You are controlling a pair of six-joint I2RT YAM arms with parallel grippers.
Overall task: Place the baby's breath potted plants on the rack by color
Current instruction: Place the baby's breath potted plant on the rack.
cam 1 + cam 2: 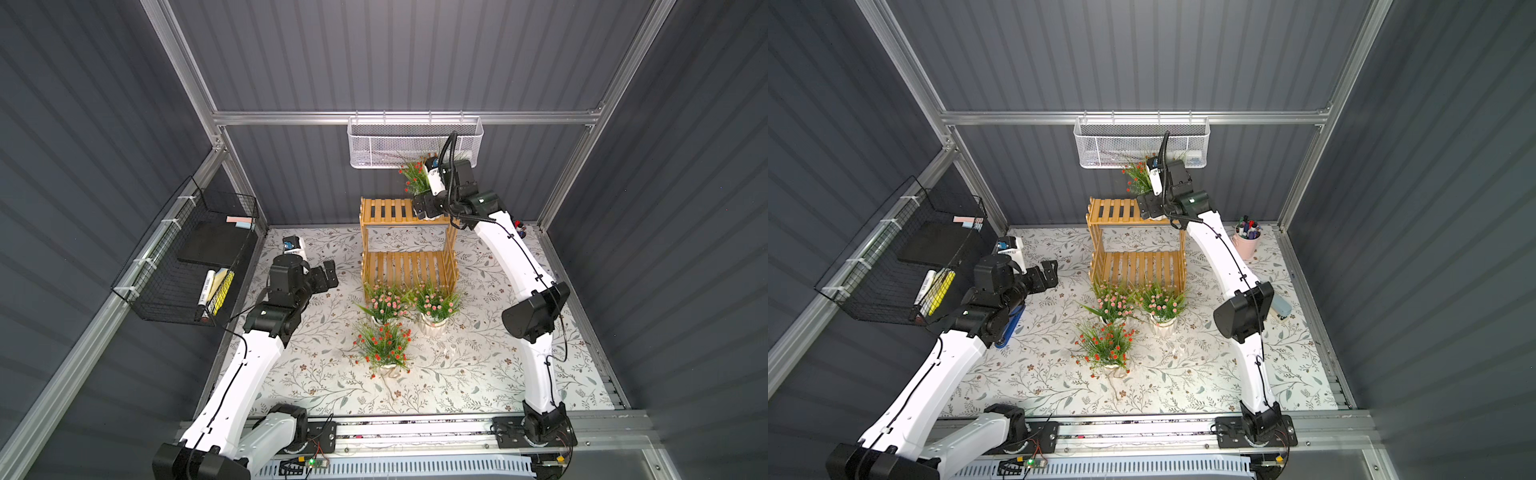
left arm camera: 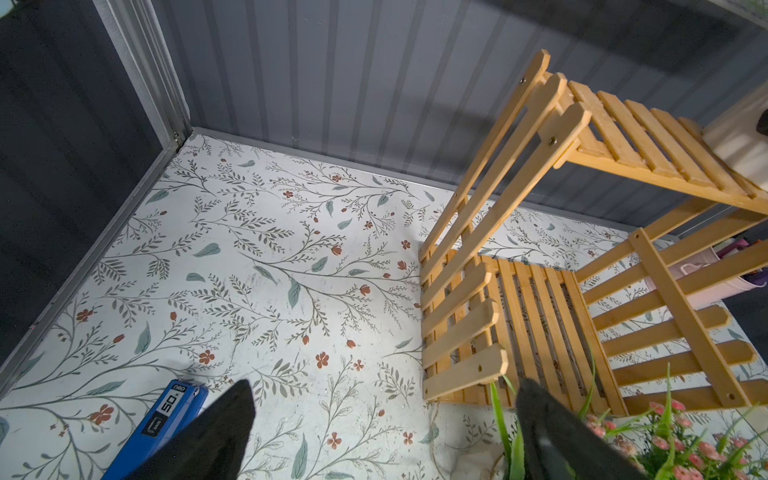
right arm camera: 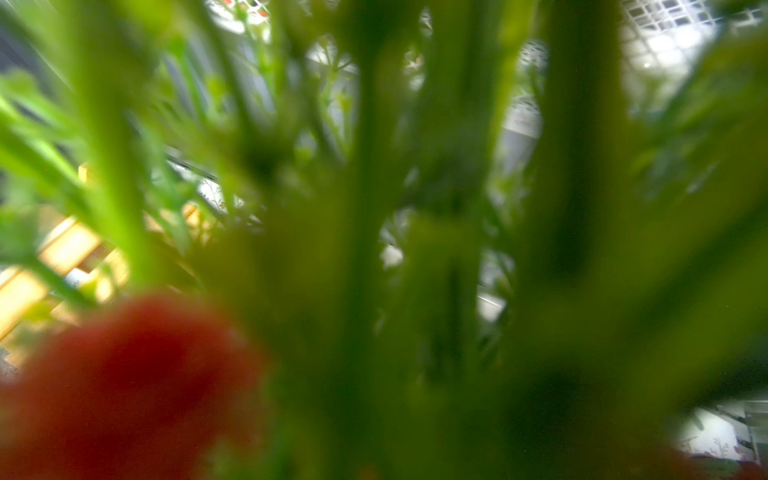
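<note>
Rack point(image 1: 409, 249) stands at the middle of the table's point(image 1: 478, 374) back edge. It has 2 slatted tiers, the top one by the back wall and the lower one stepped fwd.

R gripper point(image 1: 427, 208) is at the top tier's end, on the right-edge side. Red plant 1 point(image 1: 414, 176) rises upright just behind it, foliage up in front of the white mesh basket point(image 1: 415, 143) that hangs on the back rail. Its white pot point(image 2: 737, 145) shows in the left wrist view at the tier's end slats. Whether it rests on them or sits just above is unclear. The jaws are hidden by wrist & pot, so can't tell if they clamp it or stand apart. R wrist view is only blurred green stems plus a red blob.

L gripper point(image 1: 326, 275) hovers over the table beside the lower tier, on the left-edge side. Its jaws are wide apart w/ nothing between the fingers point(image 2: 224, 424).

Pink plant 1 point(image 1: 384, 301) & pink plant 2 point(image 1: 436, 301) stand upright side by side on the table, just in front of the lower tier, foliage meeting. Red plant 2 point(image 1: 384, 345) stands upright near table centre, on the front-edge side of the pinks.

Other items:
- Blue stapler point(image 1: 1009, 322) lies near the left edge, under the L arm.
- Pink cup of markers point(image 1: 1248, 239) is at the back right corner.
- Black wire basket point(image 1: 187, 257) hangs on the left wall.
</note>
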